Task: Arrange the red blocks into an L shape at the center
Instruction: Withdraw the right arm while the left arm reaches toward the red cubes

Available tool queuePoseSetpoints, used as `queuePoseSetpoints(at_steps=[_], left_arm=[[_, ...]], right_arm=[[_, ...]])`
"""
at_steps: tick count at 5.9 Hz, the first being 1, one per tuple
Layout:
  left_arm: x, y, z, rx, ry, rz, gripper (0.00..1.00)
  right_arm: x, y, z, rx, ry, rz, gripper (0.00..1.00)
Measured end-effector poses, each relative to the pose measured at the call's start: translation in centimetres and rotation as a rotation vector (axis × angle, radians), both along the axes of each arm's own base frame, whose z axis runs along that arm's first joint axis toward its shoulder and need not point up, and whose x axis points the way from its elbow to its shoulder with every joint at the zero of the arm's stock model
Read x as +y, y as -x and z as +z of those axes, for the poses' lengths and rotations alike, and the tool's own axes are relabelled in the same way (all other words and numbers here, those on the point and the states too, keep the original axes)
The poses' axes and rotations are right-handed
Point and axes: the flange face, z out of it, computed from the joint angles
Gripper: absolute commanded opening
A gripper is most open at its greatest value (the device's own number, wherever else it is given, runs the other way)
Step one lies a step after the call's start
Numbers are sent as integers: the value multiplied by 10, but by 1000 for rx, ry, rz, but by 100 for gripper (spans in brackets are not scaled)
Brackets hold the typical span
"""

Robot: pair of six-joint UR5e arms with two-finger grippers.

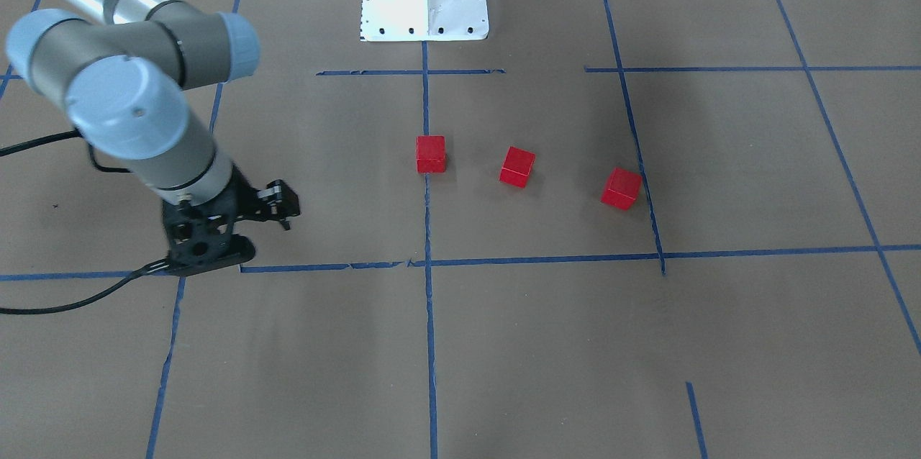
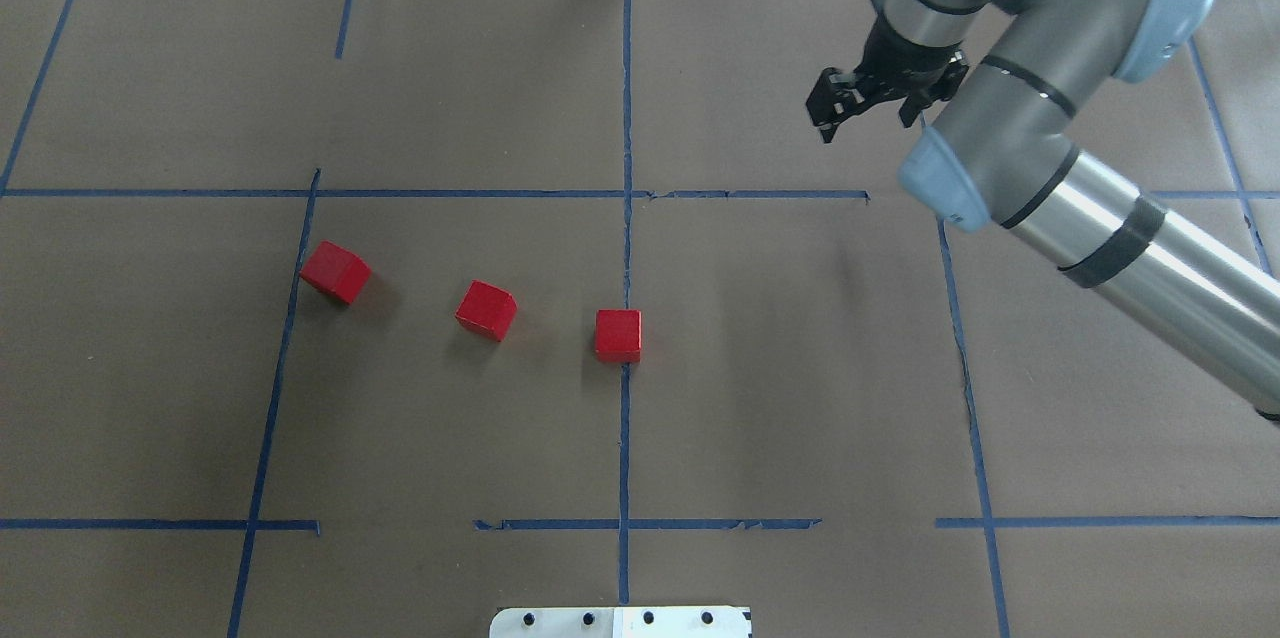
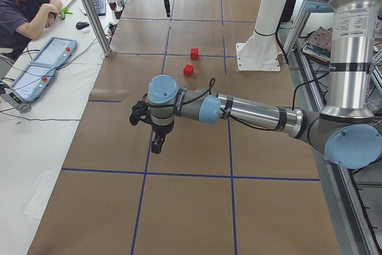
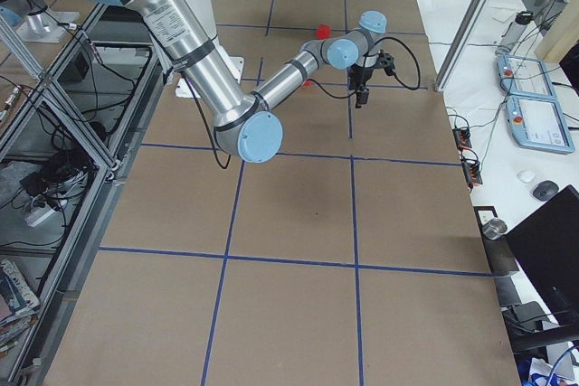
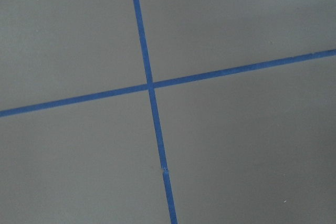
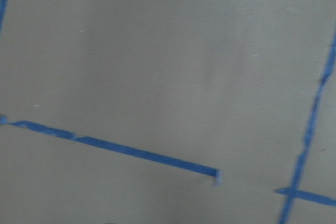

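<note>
Red blocks (image 2: 618, 335) sit apart in a row; I cannot tell if left gripper (image 3: 156, 143) is closed; right gripper (image 2: 835, 110) is open

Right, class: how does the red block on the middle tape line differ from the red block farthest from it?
Place: centre block on the middle line, far block by an outer line. Pose: centre block square to that line, far block turned. Both are small red cubes flat on the paper.
</note>
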Motion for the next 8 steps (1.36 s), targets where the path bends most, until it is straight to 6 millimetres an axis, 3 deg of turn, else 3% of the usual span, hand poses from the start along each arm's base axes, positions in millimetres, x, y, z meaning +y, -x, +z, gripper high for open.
queuePoseSetpoints(at_steps=[1, 2, 3, 5, 6, 7, 8], left_arm=[[-5, -16, -20, 26, -54, 35, 100], [-8, -49, -44, 77, -117, 89, 100], [-12, -93, -70, 132, -148, 134, 100], [-24, -187, -137, 210, -114, 160, 100], [-27, -244, -178, 214, -98, 149, 100], [-21, -310, -216, 198, -91, 124, 100], [-8, -371, -247, 190, -79, 101, 100]], right_arm=[[-3, -71, 56, 25, -68, -55, 100], [27, -136, 113, 51, -109, -95, 100], [77, -194, 157, 72, -116, -104, 100], [191, -291, 211, 104, -71, -64, 100], [228, -333, 234, 94, -52, -47, 100], [243, -357, 253, 73, -32, -31, 100], [246, -367, 267, 61, -7, -17, 100]])
